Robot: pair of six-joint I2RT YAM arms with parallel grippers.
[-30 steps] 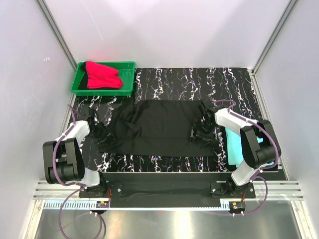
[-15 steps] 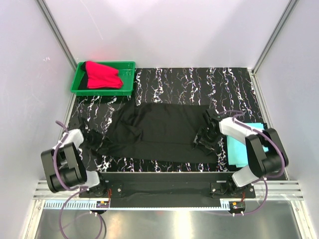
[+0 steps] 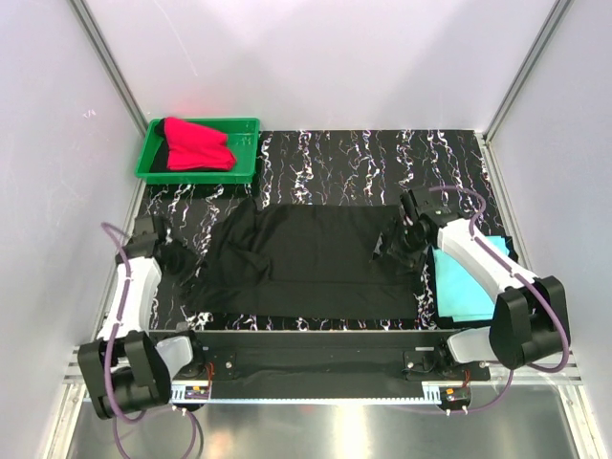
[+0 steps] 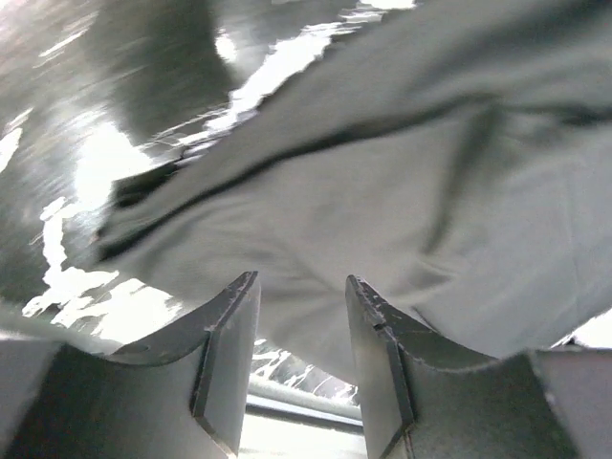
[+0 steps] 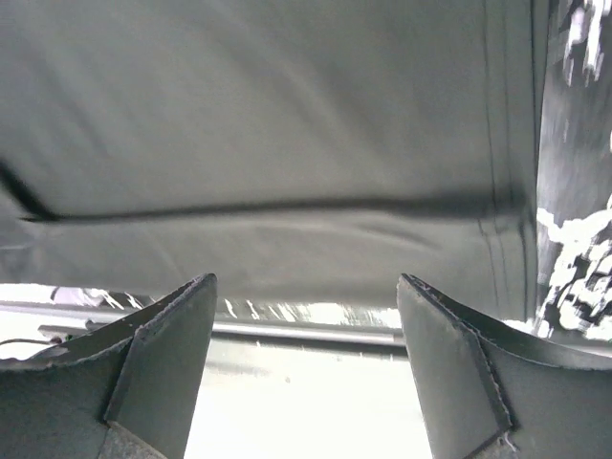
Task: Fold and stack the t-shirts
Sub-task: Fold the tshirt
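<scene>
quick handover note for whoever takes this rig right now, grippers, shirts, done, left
Left gripper: open, holding nothing, at the bunched left end of the black shirt.
Right gripper: open wide, holding nothing, over the black shirt's right edge.
Black shirt: spread across the middle of the table, not yet a compact fold.
Turquoise shirt: looks folded, flat at the near right, beside the black one.
Red shirt: loosely heaped in the green tray, far left.
Left: finish folding black, fold red, stack all three.

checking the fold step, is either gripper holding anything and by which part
Nothing is held: the left gripper and right gripper both stand open at the black t-shirt, no cloth between their fingers.
</scene>
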